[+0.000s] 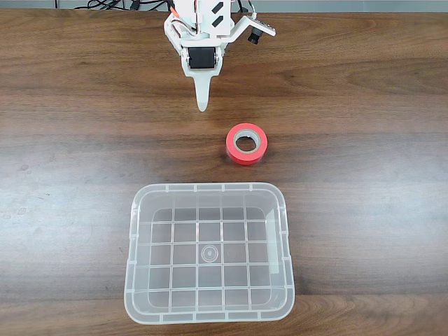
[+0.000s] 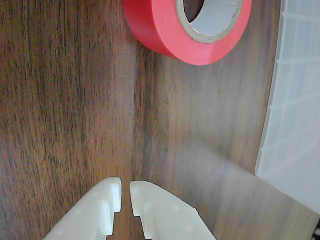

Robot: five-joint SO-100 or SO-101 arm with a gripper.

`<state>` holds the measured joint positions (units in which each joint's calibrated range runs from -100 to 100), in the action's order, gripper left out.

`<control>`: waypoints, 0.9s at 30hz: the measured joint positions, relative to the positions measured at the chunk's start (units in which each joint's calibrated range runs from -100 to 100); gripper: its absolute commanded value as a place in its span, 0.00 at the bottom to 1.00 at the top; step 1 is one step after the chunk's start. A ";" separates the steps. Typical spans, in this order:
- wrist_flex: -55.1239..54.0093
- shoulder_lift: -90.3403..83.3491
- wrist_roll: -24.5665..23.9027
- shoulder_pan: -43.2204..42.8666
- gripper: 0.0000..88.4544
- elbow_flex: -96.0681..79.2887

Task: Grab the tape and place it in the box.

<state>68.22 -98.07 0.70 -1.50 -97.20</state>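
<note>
The tape is a red-orange roll with a grey core, lying flat on the wooden table just beyond the box, a clear plastic bin with a grid bottom. My white gripper hangs at the far side of the table, up and to the left of the tape, not touching it. In the wrist view the tape sits at the top edge and the box wall runs down the right side. The gripper shows its two white fingertips nearly together with only a thin slit between them and nothing held.
Dark cables lie along the back edge of the table behind the arm. Bare wood stretches to either side of the tape and the box.
</note>
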 measured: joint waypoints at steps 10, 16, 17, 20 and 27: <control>0.00 0.00 0.00 0.00 0.01 0.00; 0.00 0.00 0.00 -1.65 0.01 0.00; 0.00 0.00 0.00 -2.93 0.01 0.00; 0.00 0.00 0.00 -7.74 0.01 0.09; 0.00 0.00 0.00 -13.75 0.01 3.61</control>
<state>68.22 -98.07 0.70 -15.25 -93.59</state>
